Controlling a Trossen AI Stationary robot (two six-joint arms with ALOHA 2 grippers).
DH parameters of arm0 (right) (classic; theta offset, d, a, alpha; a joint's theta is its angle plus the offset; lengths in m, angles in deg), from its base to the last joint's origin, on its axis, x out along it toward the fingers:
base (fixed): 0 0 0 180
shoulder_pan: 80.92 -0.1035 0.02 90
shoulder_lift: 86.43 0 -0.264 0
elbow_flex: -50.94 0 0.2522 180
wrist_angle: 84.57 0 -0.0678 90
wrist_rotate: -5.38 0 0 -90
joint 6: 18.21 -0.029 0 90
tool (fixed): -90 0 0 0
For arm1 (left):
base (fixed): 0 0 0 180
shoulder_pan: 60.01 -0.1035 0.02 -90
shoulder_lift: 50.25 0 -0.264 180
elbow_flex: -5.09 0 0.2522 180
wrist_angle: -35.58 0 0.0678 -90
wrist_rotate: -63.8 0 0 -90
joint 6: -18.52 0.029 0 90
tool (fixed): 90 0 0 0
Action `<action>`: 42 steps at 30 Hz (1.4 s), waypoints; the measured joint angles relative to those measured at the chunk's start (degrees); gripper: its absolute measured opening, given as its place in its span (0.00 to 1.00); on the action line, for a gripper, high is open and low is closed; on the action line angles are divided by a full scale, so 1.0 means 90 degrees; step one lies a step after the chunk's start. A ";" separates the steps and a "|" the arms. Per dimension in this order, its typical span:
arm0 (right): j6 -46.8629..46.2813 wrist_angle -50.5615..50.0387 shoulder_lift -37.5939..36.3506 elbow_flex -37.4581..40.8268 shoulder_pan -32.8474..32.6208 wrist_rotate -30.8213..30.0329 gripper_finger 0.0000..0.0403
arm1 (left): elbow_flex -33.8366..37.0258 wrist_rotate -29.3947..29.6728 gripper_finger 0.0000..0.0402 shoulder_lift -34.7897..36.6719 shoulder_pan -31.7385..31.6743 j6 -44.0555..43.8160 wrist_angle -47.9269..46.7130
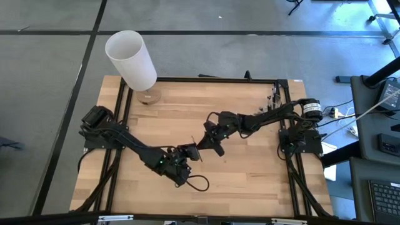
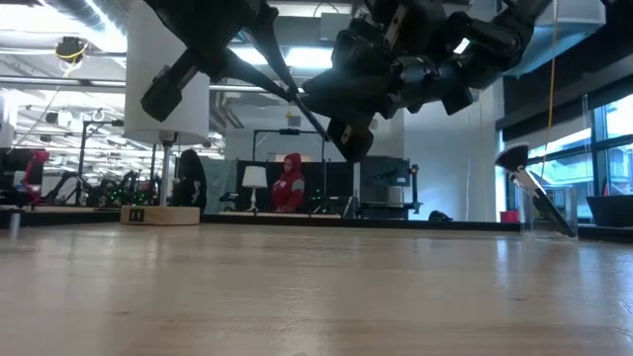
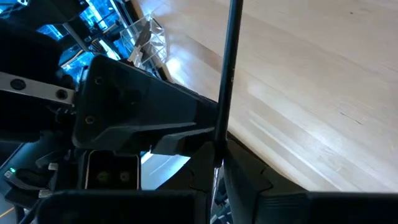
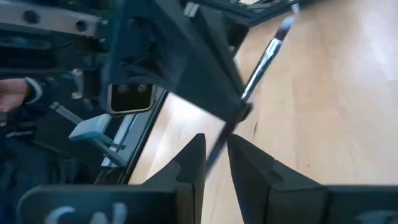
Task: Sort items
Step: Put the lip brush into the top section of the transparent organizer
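Observation:
A slim makeup brush (image 4: pixel 268 55) with a dark handle, silver ferrule and pale tuft hangs over the middle of the wooden table (image 1: pixel 250 181). The left wrist view shows its handle (image 3: pixel 229 74) as a dark rod. My left gripper (image 1: pixel 189 153) (image 3: pixel 217 165) is shut on it. My right gripper (image 1: pixel 210 142) (image 4: pixel 216 146) meets it from the right. Its fingers stand on either side of the handle's free end, with a gap showing between them. I cannot tell whether they touch it. My left gripper pinches the brush's dark handle (image 3: pixel 219 146) between its two fingers, below the ferrule. The fingers come from the table's left and near side, slanting a little down, and lie across the handle. The brush is lifted clear of the table and slants, tuft end away from my right gripper.
A big white cylinder (image 1: pixel 131 59) stands on a round wooden base (image 1: pixel 148 97) at the far left corner. A clear holder (image 1: pixel 275 94) (image 2: pixel 539 203) with brushes stands at the far right edge. A black frame (image 1: pixel 119 125) runs along the table's sides. Bare wood lies below both grippers.

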 joint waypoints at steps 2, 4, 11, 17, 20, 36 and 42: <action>-0.0036 0.0019 0.0000 0.0000 0.0002 -0.0170 0.18 | -0.0005 0.0005 0.07 0.0000 -0.0004 -0.0013 0.0076; -0.0040 0.0029 0.0002 0.0000 0.0005 -0.0276 0.18 | -0.0015 0.0016 0.07 0.0007 -0.0005 -0.0004 0.0063; -0.0150 0.0032 0.0002 0.0000 0.0005 -0.0330 0.18 | -0.0015 0.0038 0.07 0.0007 -0.0010 -0.0012 0.0054; -0.0150 0.0034 0.0002 0.0000 0.0005 -0.0325 0.15 | -0.0015 0.0066 0.07 0.0007 -0.0038 -0.0069 0.0046; -0.0159 0.0020 0.0002 0.0000 0.0007 -0.0263 0.10 | -0.0015 0.0055 0.07 0.0007 -0.0101 -0.0413 0.0045; -0.0208 -0.0030 0.0002 0.0007 0.0041 -0.0388 0.02 | -0.0005 -0.0039 0.11 0.0007 -0.0327 -0.1687 -0.0049; -0.0209 0.0017 0.0002 0.0007 0.0040 -0.0678 0.01 | -0.0002 -0.0023 0.20 0.0007 -0.0342 -0.2754 -0.0311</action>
